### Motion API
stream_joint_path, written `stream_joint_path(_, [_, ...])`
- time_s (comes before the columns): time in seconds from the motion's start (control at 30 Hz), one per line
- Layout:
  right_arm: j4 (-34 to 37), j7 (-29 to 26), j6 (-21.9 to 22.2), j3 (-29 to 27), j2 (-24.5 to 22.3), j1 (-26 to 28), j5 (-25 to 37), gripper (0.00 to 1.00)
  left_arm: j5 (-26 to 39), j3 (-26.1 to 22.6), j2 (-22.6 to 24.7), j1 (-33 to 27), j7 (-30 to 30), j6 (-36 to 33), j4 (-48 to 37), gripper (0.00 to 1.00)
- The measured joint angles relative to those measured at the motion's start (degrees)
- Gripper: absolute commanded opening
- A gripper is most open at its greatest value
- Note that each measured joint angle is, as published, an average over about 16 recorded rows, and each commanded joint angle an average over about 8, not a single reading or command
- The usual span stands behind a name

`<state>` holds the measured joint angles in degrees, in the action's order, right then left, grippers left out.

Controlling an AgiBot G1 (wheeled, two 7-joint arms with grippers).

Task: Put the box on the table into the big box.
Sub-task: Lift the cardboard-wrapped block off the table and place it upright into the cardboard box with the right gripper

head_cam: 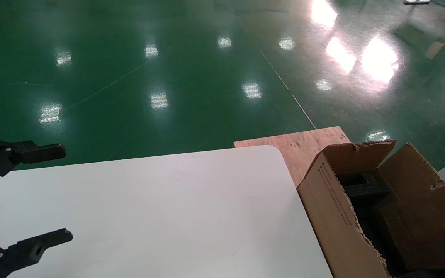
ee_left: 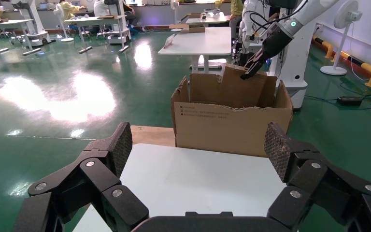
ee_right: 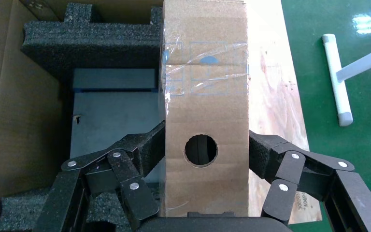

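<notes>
R gripper [ee_right: 205,159] clamped on the box [ee_right: 205,104], pads [ee_right: 149,150] pressing both long sides w/ round hole facing the wrist cam; clear tape across far end of the box. Held partly lowered into the big box [ee_right: 2,111], over its open interior w/ dark foam [ee_right: 92,43] and a grey insert [ee_right: 113,121] below, the plywood board [ee_right: 273,111] beside the carton. In head view, the big box [head_cam: 338,216] sits on the plywood board just right of the table [head_cam: 168,216], torn flaps up, black print on side facing the table; plywood board [head_cam: 303,144] beyond the table's far-right corner, touching the carton. In L wrist view, R gripper [ee_left: 251,67] seen far off, at the carton [ee_left: 232,121] top edge. L gripper [head_cam: 33,197] spread wide, nothing in it, hovering over near-left part of the table. Shiny green floor [head_cam: 149,77] all around.
</notes>
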<state>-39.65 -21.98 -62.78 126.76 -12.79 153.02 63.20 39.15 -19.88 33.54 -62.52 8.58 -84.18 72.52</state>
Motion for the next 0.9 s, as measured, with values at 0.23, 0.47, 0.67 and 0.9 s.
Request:
stream_joint_path(0.23, [0.55, 0.09, 0.40, 2.03, 0.95, 0.99, -0.94, 1.00, -0.01, 0.00, 0.00, 0.01, 0.00, 0.01, 0.00, 1.00])
stream_joint_path(0.47, [0.65, -0.10, 0.55, 2.88, 1.38, 1.33, -1.34, 1.00, -0.01, 0.00, 0.00, 0.01, -0.01, 0.01, -0.01, 1.00])
stream_joint_path(0.67, [0.66, -0.11, 0.58, 2.87, 1.40, 1.34, -1.38, 1.00, -0.01, 0.00, -0.01, 0.02, -0.01, 0.02, -0.01, 1.00])
stream_joint_path(0.9, [0.65, -0.08, 0.53, 2.64, 1.30, 1.25, -1.31, 1.00, -0.02, 0.00, -0.01, 0.01, -0.01, 0.02, -0.01, 1.00])
